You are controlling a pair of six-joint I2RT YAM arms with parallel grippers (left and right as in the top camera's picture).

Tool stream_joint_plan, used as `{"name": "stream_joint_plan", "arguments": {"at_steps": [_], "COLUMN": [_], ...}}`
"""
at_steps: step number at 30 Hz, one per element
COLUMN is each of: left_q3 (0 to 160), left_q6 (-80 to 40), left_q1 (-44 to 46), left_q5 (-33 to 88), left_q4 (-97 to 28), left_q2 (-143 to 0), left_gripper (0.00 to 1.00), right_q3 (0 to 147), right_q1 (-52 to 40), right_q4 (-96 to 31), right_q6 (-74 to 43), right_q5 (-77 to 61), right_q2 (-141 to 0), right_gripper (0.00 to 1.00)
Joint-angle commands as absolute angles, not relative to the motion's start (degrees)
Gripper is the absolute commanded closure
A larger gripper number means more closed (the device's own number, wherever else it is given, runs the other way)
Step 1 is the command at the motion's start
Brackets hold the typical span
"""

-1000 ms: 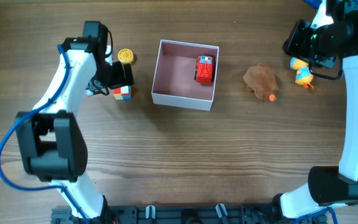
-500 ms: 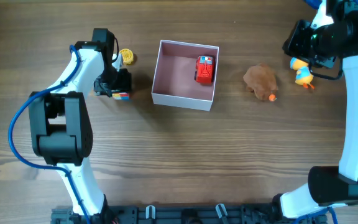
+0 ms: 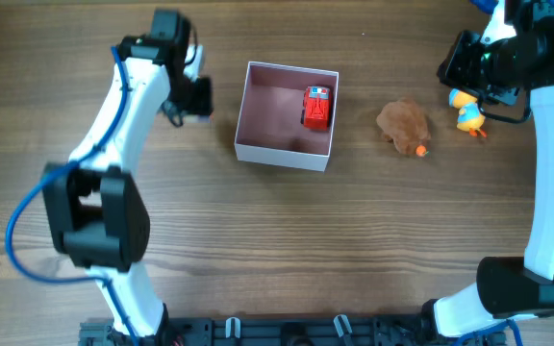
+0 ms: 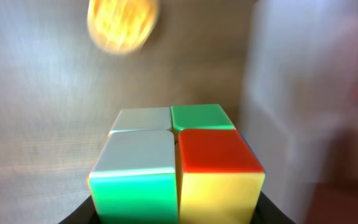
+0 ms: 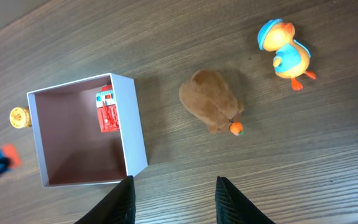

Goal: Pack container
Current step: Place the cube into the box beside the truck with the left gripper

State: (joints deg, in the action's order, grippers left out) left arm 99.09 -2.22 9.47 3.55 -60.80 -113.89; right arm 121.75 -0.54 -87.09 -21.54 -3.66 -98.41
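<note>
We see the container [image 3: 283, 155] on the wooden table [image 3: 287, 250], about midway between the two arms, open side up, white outside and dusty pink inside; a red toy car [image 3: 316, 107] lies in it against the right wall, toward the far corner. The left gripper [image 3: 195, 96] hangs just left of the container, clenched on a colour cube [image 4: 176, 162]; in the left wrist view the cube sits sharp between the dark fingers, showing white, green, red and yellow faces, while the table behind it is blurred; a round yellow toy [image 4: 122, 23] lies beyond it, and the container's white wall shows to its right. Right of the container, apart from it, lies a brown plush [image 3: 402, 125]; further right is a yellow duck with a blue cap [image 3: 467, 113]. The right gripper [image 5: 174, 202] hovers at the far right of the table near the duck; its fingers stand apart with nothing between them.
</note>
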Motion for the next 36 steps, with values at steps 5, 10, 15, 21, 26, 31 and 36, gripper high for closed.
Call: {"name": "stream_joint_plan", "arguments": {"at_steps": [5,10,15,21,26,31,36], "left_q3": [104.75,104.75,104.75,104.75,104.75,104.77,105.14], "left_q6": [2.83,-0.12,-0.64,-3.95,-4.99,-4.99,-4.97], "left_q1": [30.48,30.00,27.81,27.62,27.57,27.57,27.57], "left_q5": [-6.15,-6.07,-3.03,4.08,6.00,6.66,6.63], "left_q4": [-46.87,-45.71,-45.63,-45.19,-43.22,-43.03,-45.28], "left_q2": [-106.78,-114.28,-119.00,-126.69,-129.21,-129.32,-126.21], "left_gripper": [0.94,0.94,0.96,0.96,0.79,0.09,0.00], "right_q3": [121.56,121.56,121.56,121.56,121.56,121.56,121.56], "right_q1": [-0.45,-0.45,-0.45,-0.45,-0.45,-0.45,-0.45], "right_q4": [-87.05,-87.11,-87.09,-87.33,-87.90,-88.14,-88.12], "right_q6": [-20.95,-20.93,-20.95,-20.93,-20.93,-20.93,-20.93], "right_q5": [-4.40,-4.40,-4.40,-4.60,-4.62,-4.60,-4.60], "right_q2": [-98.56,-98.56,-98.56,-98.56,-98.56,-98.56,-98.56], "right_gripper": [0.62,0.62,0.61,0.61,0.61,0.62,0.61]}}
